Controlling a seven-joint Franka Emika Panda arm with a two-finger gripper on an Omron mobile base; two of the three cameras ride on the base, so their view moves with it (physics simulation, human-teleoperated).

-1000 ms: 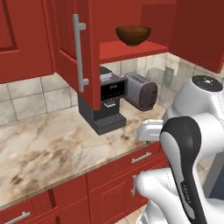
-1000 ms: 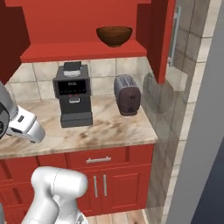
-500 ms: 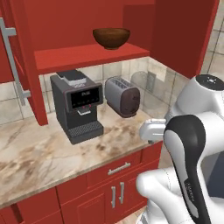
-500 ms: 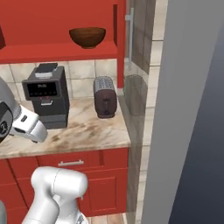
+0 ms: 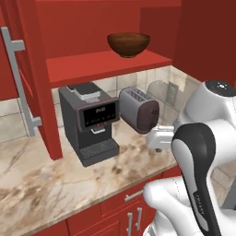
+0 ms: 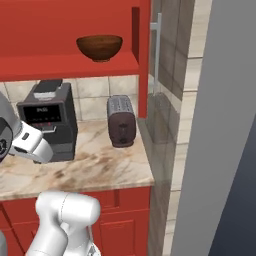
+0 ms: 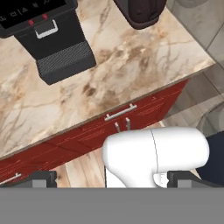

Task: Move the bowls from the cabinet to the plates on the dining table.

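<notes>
Closer view: marble counter (image 5: 55,184), red cabinet (image 5: 97,64)

Black coffee machine (image 5: 92,122) beside dark toaster (image 5: 139,109) — on marble counter (image 5: 50,182)

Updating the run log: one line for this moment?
bowl: brown, on cabinet shelf | fingers: open, holding nothing | coffee machine, toaster: on counter

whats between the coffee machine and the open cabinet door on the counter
Nothing stands there: in the left base view only bare marble counter lies between the coffee machine and the cabinet door.
</notes>
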